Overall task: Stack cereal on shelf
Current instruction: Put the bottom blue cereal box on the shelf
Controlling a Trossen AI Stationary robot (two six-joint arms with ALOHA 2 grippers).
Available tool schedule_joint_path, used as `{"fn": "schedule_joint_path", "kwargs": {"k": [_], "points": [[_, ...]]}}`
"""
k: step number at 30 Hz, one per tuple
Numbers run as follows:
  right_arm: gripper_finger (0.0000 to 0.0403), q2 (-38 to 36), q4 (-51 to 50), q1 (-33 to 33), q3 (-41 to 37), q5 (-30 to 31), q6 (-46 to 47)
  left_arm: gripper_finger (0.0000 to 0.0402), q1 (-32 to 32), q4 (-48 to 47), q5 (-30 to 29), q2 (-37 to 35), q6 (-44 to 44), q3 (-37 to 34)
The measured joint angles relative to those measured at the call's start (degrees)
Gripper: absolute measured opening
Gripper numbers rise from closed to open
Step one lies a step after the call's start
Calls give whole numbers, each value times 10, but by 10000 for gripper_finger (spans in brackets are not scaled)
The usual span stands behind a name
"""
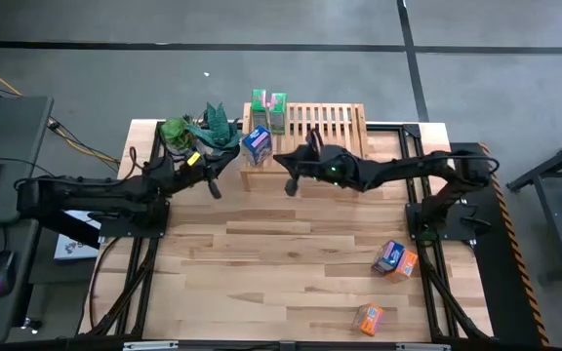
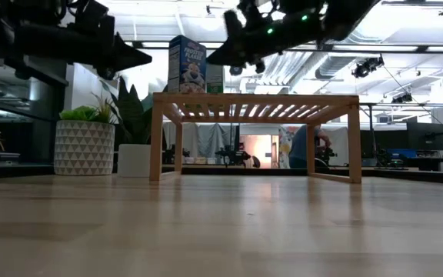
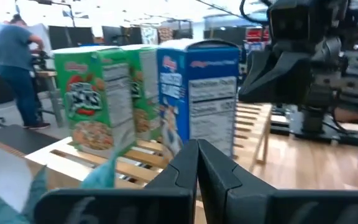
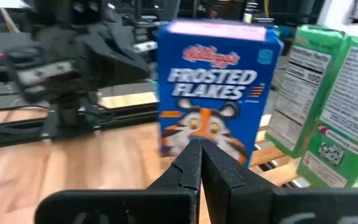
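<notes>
Blue box [image 1: 256, 144] upright at shelf [image 1: 325, 123] left edge beside two green boxes [image 1: 268, 109], left gripper [image 1: 215, 189] and right gripper [image 1: 290, 186] both closed, empty, near shelf front.

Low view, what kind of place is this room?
Probably a robotics lab or workshop: exposed ceiling ducts, desks with monitors behind the shelf, and a bare concrete floor around the table.

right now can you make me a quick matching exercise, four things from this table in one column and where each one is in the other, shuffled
Things:
1. blue cereal box
2. green cereal boxes
3. orange cereal box
4. potted plants

Places:
A. bare tabletop, near front edge
B. shelf, front left corner
C. beside the shelf's left end
D. shelf, back left

Pairs: 1-B, 2-D, 3-A, 4-C
</notes>
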Motion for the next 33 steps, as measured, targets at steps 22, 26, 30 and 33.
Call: {"fn": "schedule_joint_path", "kwargs": {"k": [22,26,30,33], "points": [[0,60,-4,-35,47,43,-9,0,67,76,17,84,-31,0],[0,60,-4,-41,47,41,13,0,70,110,31,121,-32,0],[0,60,-2,-46,47,40,17,0,70,117,30,146,-34,10],[0,60,5,-45,47,29,27,0,70,119,31,157,-39,19]]}}
